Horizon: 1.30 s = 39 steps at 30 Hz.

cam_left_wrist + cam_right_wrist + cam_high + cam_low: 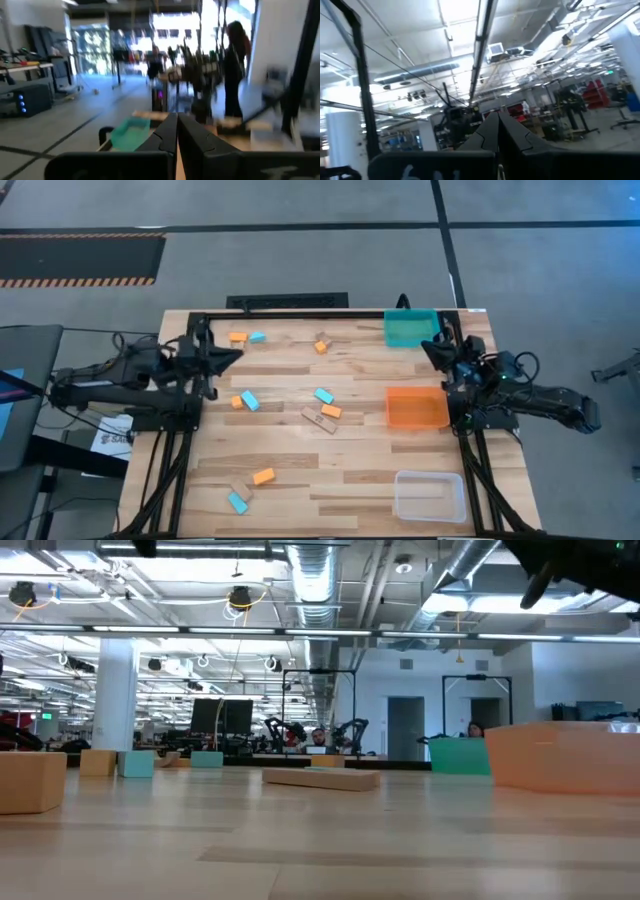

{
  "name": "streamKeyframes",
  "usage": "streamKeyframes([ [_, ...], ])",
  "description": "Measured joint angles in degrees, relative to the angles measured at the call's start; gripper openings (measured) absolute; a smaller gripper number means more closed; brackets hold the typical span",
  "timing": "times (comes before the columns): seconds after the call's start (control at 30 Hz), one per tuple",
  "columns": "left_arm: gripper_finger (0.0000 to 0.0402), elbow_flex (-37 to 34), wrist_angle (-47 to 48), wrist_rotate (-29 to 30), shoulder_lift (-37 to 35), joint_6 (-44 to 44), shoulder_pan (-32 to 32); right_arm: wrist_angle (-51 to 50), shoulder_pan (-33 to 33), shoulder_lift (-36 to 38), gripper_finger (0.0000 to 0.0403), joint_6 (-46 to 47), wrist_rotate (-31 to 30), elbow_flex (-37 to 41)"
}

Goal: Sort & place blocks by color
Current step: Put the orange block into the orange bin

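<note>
Across the wooden bench (330, 470) the largest things are the two dark arms, one at each side edge. Next in size come three bins along the right side: a teal bin (411, 328) at the far corner, an orange bin (417, 407) midway down, and a clear bin (430, 496) at the near corner.

Left pincer (234, 357) hangs at the bench's left edge with its tip pointing inward; in its wrist view the two dark fingers (167, 137) meet edge to edge, closed on nothing. Right pincer (428, 347) sits at the right edge, between the teal bin and the orange bin, its fingers likewise pressed together and empty in its wrist view.

Smallest are the blocks, all lying loose on the bench and none in any bin. Near the far left an orange block (238, 337) lies just beside a light blue block (258, 337). Farther right, a tan block and an orange one (321, 345) sit touching. Left of centre, a small orange block (236, 402) lies beside a light blue block (250, 401). At the centre a light blue block (324, 395), an orange block (331, 411) and a long tan block (319, 420) cluster together. Near the front left lie an orange block (263, 476), a tan block (241, 489) and a light blue block (237, 502).
</note>
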<state>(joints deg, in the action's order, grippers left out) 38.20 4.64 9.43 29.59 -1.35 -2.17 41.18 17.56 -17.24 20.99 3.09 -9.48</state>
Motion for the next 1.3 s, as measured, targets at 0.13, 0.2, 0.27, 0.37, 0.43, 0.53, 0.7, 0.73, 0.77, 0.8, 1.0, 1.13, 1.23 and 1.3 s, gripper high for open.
streamKeyframes([
  [0.13, 0.0, 8.3, 8.1, -1.9, 7.6, -5.0, 0.0, 0.1, -1.9, -3.6, 0.0026, -2.1, 0.0, -3.4],
  [0.2, 0.0, 12.0, 12.2, -2.8, 11.2, -7.2, 0.0, -0.1, -2.6, -5.6, 0.0026, -2.9, 0.0, -4.9],
  [0.27, 0.0, 15.2, 16.1, -3.8, 14.4, -8.4, 0.0, 0.0, -3.1, -7.9, 0.0026, -2.0, 0.0, -6.5],
  [0.37, 0.0, 19.3, 21.0, -4.9, 18.7, -9.4, 0.0, -0.8, -4.0, -11.7, 0.0026, -1.1, 0.8, -9.0],
  [0.43, 0.0, 21.2, 24.9, -5.6, 21.2, -9.5, 0.0, -2.5, -4.8, -14.8, 0.0026, -1.1, 2.0, -11.0],
  [0.53, 0.0, 22.9, 30.9, -6.9, 24.7, -10.1, 0.0, -7.0, -6.2, -20.0, 0.0026, -1.1, 3.1, -13.7],
  [0.7, 0.0, 23.6, 39.1, -15.6, 29.4, -7.2, 0.4, -13.3, -9.6, -30.3, 0.0026, -1.2, 3.1, -19.1],
  [0.73, 0.0, 23.6, 39.8, -17.4, 30.3, -6.0, 0.8, -14.0, -10.3, -32.2, 0.0026, -1.6, 3.2, -20.4],
  [0.77, 0.0, 23.6, 40.5, -18.6, 31.2, -4.6, 1.5, -14.8, -11.0, -34.0, 0.0026, -2.2, 3.3, -21.7],
  [0.8, 0.0, 23.6, 41.1, -19.2, 32.2, -2.8, 2.4, -16.1, -11.5, -35.5, 0.0026, -3.3, 3.3, -23.0],
  [1.0, 0.0, 23.6, 40.7, -19.5, 37.8, 9.0, 10.9, -31.3, -13.4, -43.6, 0.0026, -6.4, 3.4, -34.0],
  [1.13, 0.0, 23.6, 40.1, -18.1, 41.6, 21.5, 17.4, -44.0, -14.0, -48.2, 0.003, -11.7, 3.1, -41.0],
  [1.23, 0.0, 23.6, 38.3, -17.8, 44.1, 29.6, 22.2, -49.3, -16.0, -51.0, 0.0047, -16.3, 2.1, -44.3],
  [1.3, 0.0, 23.6, 37.3, -17.8, 45.8, 34.0, 25.5, -51.4, -17.5, -52.3, 0.0062, -17.0, 0.8, -45.6],
])
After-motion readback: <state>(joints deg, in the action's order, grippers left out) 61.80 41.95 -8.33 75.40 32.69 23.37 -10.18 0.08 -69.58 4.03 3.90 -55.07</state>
